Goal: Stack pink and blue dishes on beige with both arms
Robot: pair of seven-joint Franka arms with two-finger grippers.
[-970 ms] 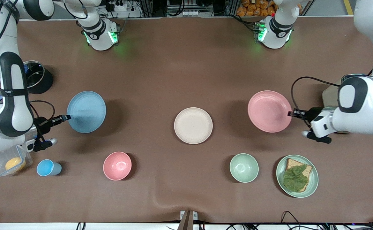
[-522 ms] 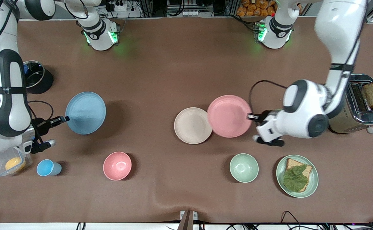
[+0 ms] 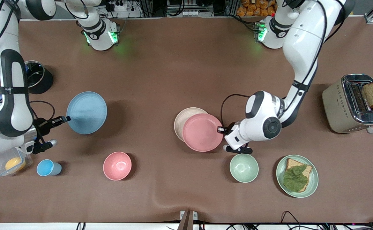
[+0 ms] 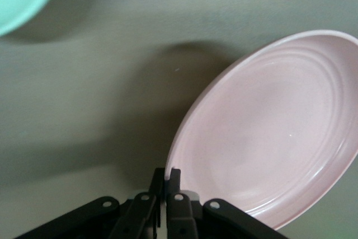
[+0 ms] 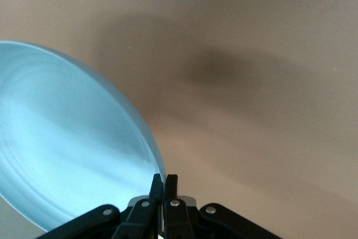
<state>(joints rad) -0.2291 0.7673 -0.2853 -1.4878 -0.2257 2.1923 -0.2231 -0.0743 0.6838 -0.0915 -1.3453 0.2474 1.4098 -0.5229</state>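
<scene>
The pink plate [image 3: 203, 132] hangs over the beige plate [image 3: 183, 117] and covers most of it, held by its rim in my left gripper [image 3: 220, 129], which is shut on it. In the left wrist view the pink plate [image 4: 274, 127] tilts up from the gripper [image 4: 165, 175]. Toward the right arm's end, the blue plate [image 3: 87, 112] is lifted above the table with my right gripper [image 3: 67, 118] shut on its rim. The right wrist view shows the blue plate [image 5: 67, 144] clamped in the gripper [image 5: 164, 181].
Nearer the camera sit a pink bowl [image 3: 117, 165], a small blue cup [image 3: 47, 168], a green bowl [image 3: 244, 167] and a green plate with bread and a leaf [image 3: 297, 176]. A toaster [image 3: 354, 103] stands at the left arm's end. A black pot [image 3: 38, 76] and a clear box [image 3: 9, 161] stand at the right arm's end.
My left arm has carried the pink plate from the left arm's end of the table to over the beige plate. The right arm and blue plate have barely moved.
</scene>
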